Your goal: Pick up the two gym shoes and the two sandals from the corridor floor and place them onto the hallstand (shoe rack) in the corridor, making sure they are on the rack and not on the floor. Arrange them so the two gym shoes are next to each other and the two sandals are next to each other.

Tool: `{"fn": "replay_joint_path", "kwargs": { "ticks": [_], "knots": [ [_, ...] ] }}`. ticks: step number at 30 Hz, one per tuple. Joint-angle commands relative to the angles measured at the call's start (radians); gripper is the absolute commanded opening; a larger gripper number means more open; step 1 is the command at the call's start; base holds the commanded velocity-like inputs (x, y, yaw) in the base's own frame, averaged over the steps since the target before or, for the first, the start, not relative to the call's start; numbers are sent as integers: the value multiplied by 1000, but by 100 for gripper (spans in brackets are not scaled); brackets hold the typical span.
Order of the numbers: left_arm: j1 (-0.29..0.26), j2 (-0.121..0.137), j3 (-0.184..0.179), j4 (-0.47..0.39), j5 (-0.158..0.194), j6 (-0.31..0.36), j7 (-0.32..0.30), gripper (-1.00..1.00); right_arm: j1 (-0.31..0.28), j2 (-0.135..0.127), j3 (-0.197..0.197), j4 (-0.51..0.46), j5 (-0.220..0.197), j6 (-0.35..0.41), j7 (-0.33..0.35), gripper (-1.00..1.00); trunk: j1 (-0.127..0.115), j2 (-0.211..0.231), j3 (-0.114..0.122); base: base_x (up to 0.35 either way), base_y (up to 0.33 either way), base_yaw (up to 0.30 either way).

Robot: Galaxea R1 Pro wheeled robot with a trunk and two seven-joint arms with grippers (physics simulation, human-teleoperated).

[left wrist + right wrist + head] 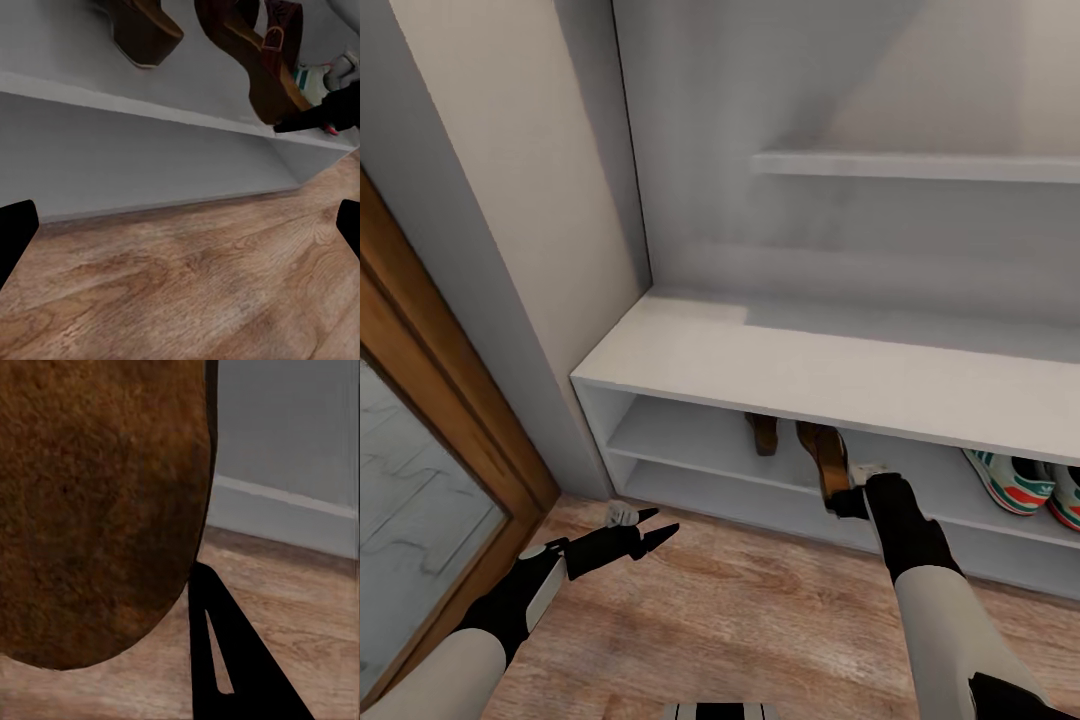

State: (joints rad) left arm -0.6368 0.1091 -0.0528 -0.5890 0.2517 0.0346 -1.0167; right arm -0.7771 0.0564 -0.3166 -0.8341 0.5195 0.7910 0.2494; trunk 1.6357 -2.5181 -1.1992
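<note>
Two open shelf levels are showing in the white hallstand (pixel 780 370), which is standing against a pale wall with a white wall shelf (pixel 920 165) above it. The wood-plank corridor floor (pixel 730 620) is running in front, and a wooden door frame (pixel 450 400) is rising at the left. No writing is readable anywhere.

One sandal (pixel 763 433) is resting on the upper shelf level, under the flat top. Just beside it, the second sandal (pixel 826 462) is tilting on edge at the shelf's front lip, with the right end effector (pixel 850 497) clamped on its near end; its brown sole (pixel 90 510) is looming close in the right wrist view. The two gym shoes (pixel 1025 482) are sitting together farther right on the same level.

The left end effector (pixel 655 530) is hovering above the floor, fingers apart, holding nothing.
</note>
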Motion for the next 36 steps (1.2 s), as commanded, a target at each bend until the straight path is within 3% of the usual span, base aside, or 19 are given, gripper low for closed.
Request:
{"fn": "replay_joint_path", "kwargs": {
  "ticks": [1, 7, 36],
  "knots": [
    [0, 1, -6, 0, 9, 4, -1, 100, -1, 2, -4, -1, 12, -40, 9, -100, 0, 0, -1, 0, 0, 0],
    [-1, 1, -6, 1, 9, 4, -1, 100, -1, 2, -4, 1, 11, -93, 8, -100, 0, 0, -1, 0, 0, 0],
    [0, 1, -6, 1, 9, 4, -2, 100, -1, 1, -4, 1, 11, -95, 8, -100, 0, 0, -1, 69, 12, 0]
  ]
}}
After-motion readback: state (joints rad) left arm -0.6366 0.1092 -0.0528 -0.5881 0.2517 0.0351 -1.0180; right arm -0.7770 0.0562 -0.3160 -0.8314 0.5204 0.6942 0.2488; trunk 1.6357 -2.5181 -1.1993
